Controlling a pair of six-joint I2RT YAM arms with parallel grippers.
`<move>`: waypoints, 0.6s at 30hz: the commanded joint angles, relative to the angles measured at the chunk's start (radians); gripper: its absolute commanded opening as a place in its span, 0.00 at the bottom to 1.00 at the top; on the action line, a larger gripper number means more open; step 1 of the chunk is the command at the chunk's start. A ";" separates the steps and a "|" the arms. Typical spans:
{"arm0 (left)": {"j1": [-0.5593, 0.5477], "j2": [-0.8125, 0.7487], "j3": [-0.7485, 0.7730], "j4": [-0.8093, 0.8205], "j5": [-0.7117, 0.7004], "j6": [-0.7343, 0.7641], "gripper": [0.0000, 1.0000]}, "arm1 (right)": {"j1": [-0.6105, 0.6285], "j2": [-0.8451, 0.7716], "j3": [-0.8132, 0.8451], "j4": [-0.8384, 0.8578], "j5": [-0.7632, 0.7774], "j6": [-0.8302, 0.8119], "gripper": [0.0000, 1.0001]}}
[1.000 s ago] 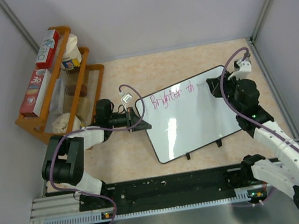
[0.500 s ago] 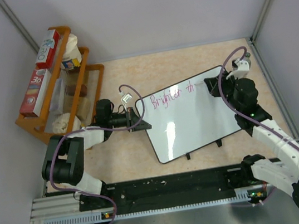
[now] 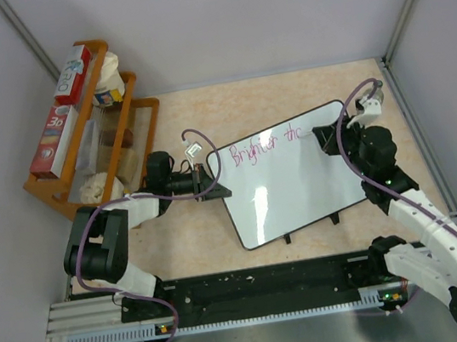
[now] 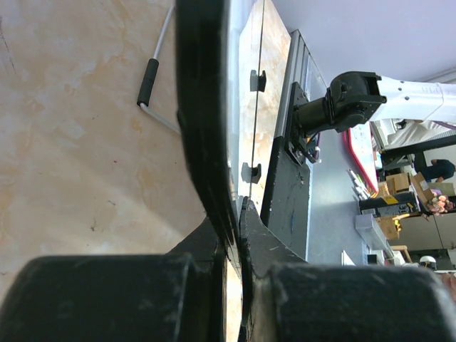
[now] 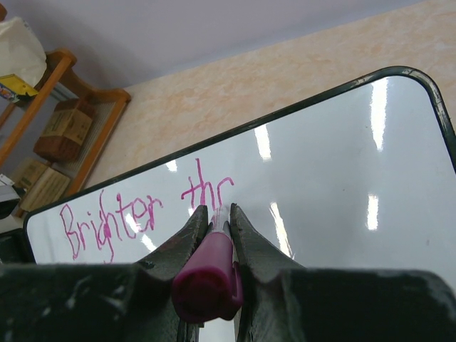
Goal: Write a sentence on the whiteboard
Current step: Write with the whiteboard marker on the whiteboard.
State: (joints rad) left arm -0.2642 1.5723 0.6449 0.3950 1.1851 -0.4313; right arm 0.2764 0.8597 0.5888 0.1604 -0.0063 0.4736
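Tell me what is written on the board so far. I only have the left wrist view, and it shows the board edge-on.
Observer: The pink writing on the whiteboard reads "Brighter th", plus a partly formed next letter.
Operator: Who holds the pen?
Observer: The right gripper does. It is shut on a magenta marker, whose tip is at that unfinished letter.
Operator: Is there room left on that line?
Observer: Yes. Bare white runs from that letter to the board's right corner.
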 commanded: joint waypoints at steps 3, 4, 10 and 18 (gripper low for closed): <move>-0.027 0.012 -0.036 -0.001 -0.087 0.204 0.00 | -0.013 -0.002 0.003 -0.009 0.038 -0.004 0.00; -0.027 0.012 -0.037 -0.001 -0.087 0.204 0.00 | -0.013 0.001 0.006 -0.006 0.042 -0.004 0.00; -0.027 0.011 -0.036 -0.001 -0.087 0.204 0.00 | -0.014 0.021 0.034 0.004 0.071 -0.010 0.00; -0.027 0.012 -0.034 -0.001 -0.088 0.206 0.00 | -0.014 0.053 0.069 0.027 0.084 -0.004 0.00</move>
State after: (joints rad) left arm -0.2642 1.5723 0.6449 0.3885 1.1793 -0.4374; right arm 0.2764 0.8860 0.5987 0.1722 0.0307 0.4755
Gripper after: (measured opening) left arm 0.074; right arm 0.141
